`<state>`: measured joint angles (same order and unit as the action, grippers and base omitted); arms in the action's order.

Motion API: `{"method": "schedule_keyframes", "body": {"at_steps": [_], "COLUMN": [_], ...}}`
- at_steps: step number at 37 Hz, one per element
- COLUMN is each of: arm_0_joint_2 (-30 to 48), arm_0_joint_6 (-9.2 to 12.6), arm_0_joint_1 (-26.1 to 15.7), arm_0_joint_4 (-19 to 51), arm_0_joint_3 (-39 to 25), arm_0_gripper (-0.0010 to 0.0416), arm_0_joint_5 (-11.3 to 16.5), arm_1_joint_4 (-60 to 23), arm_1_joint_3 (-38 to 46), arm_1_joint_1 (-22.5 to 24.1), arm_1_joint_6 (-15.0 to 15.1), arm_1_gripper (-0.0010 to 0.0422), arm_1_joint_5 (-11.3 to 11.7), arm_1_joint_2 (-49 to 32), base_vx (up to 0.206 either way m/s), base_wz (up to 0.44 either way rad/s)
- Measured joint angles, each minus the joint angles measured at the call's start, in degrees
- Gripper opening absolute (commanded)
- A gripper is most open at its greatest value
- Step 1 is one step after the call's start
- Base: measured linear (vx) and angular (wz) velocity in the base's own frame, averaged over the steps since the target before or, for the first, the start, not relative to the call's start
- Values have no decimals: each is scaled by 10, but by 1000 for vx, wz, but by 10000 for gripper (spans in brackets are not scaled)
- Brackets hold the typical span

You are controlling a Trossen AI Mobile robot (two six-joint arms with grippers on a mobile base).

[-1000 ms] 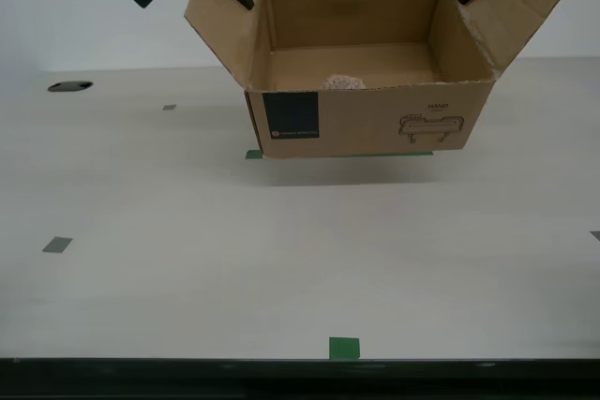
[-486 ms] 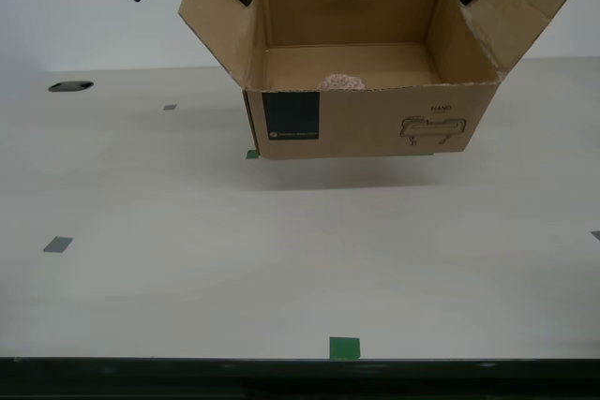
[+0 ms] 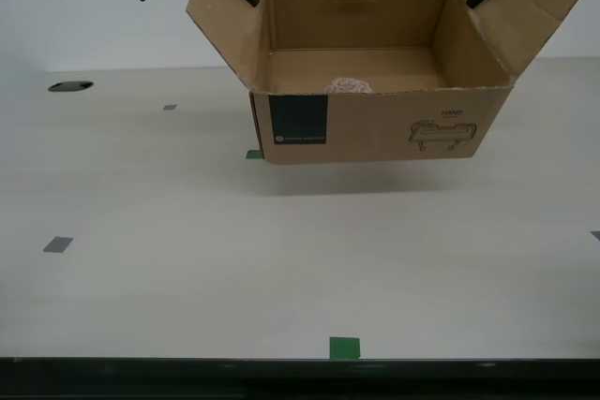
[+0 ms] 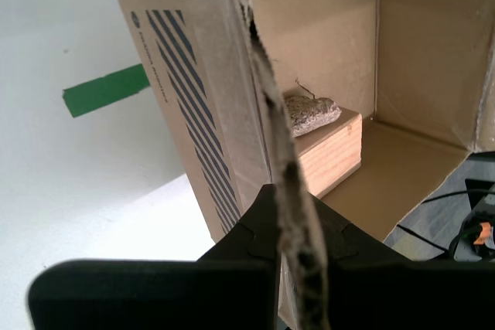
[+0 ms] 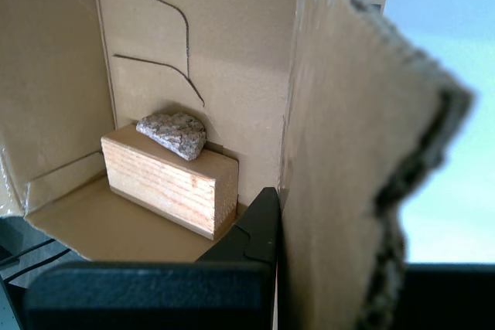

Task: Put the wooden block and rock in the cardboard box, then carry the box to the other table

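**Change.** Against the frame half a second ago, the cardboard box (image 3: 375, 128) has drifted slightly toward 3 o'clock in the exterior view. This uncovers more of the green tape mark (image 3: 253, 154) beside its corner. The other tape marks have not shifted, so the box moved and the camera did not. A shadow beneath shows the box is clear of the table (image 3: 281, 259). Treat loading as complete and carrying as under way.

**Grip.** My first gripper (image 5: 274, 222) and my second gripper (image 4: 298, 245) are each clamped on a side flap, at 10 and 2 o'clock of the box.

**Contents.** The rock (image 3: 348, 86), rough and speckled, rests on the wooden block (image 5: 166, 183), a pale brick with layered grain. The corrugated flap edges are ragged.
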<state>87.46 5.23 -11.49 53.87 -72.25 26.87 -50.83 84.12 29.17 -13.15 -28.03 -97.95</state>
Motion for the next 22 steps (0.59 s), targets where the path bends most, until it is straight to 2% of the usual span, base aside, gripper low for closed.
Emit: {"method": "schedule_keyframes", "body": {"at_steps": [9, 13, 17, 22], "arm_0_joint_2": [0, 0, 0, -1], "arm_0_joint_6": [0, 0, -7, -8], "arm_0_joint_1": [-1, -1, -1, -1], "arm_0_joint_4": [6, 9, 8, 7], "arm_0_joint_3": [0, 0, 0, 0], "arm_0_gripper": [-1, -1, -1, -1], "arm_0_joint_5": [-2, -2, -2, -2], "arm_1_joint_4": [-1, -4, -4, -3], "arm_1_joint_3": [0, 0, 0, 0], "arm_1_joint_1": [6, 7, 7, 7], "arm_1_joint_6": [-3, -18, -20, -20], "arm_1_gripper": [-1, -1, -1, -1], "arm_1_joint_5": [2, 1, 2, 20], "arm_1_joint_2": [0, 0, 0, 1], "base_vx": [-3, -57, -77, -92], "base_wz": [2, -3, -2, -6]}}
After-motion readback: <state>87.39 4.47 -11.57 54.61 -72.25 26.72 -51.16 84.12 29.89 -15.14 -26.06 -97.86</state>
